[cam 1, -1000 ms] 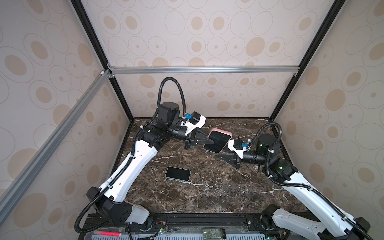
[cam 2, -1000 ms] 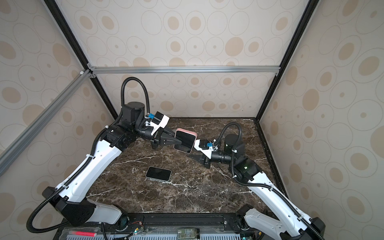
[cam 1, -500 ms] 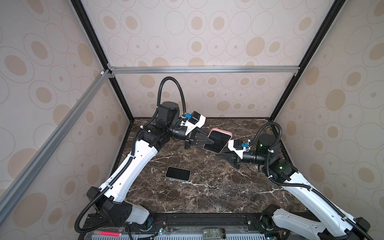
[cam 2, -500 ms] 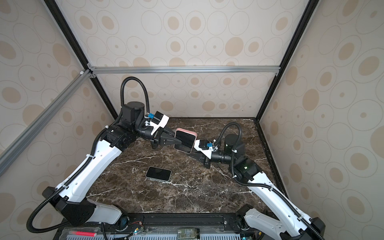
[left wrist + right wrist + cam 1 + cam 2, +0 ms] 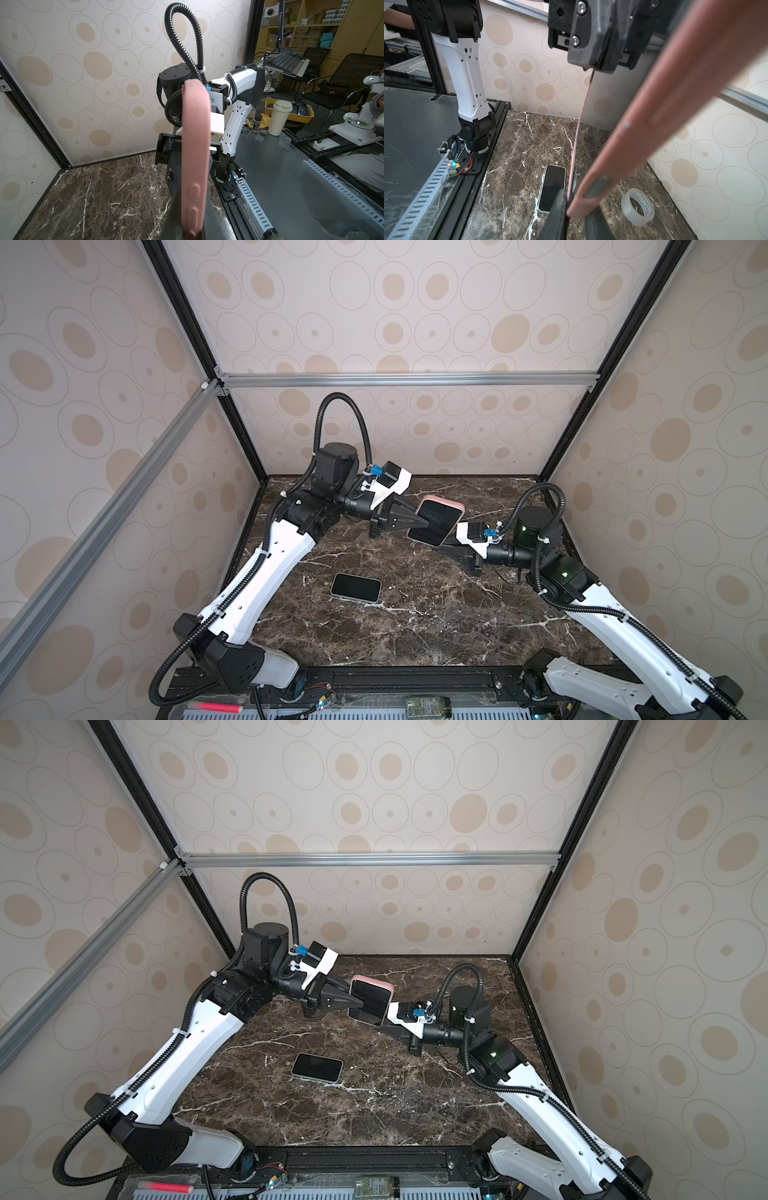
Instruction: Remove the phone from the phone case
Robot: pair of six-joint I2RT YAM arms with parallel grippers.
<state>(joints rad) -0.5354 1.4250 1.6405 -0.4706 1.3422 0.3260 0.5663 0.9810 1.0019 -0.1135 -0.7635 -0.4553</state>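
Mid-frame, aloft: pink phone case (image 5: 440, 516), phone inside, clamped at opposite ends by left claw (image 5: 426, 522) and right claw (image 5: 576, 209) | second phone (image 5: 356, 587) flat on bench (image 5: 415, 626), lower left of both claws, long axis across frame | left arm seemingly nearer

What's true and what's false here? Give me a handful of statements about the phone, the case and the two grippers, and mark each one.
1. A second phone lies flat on the table, screen up. True.
2. The phone case rests on the table. False: it is held up in the air.
3. The left gripper is open. False: it is shut on the case's edge.
4. One end of the case sits between the fingers of the right gripper. True.
5. A tape roll lies on the table. True.
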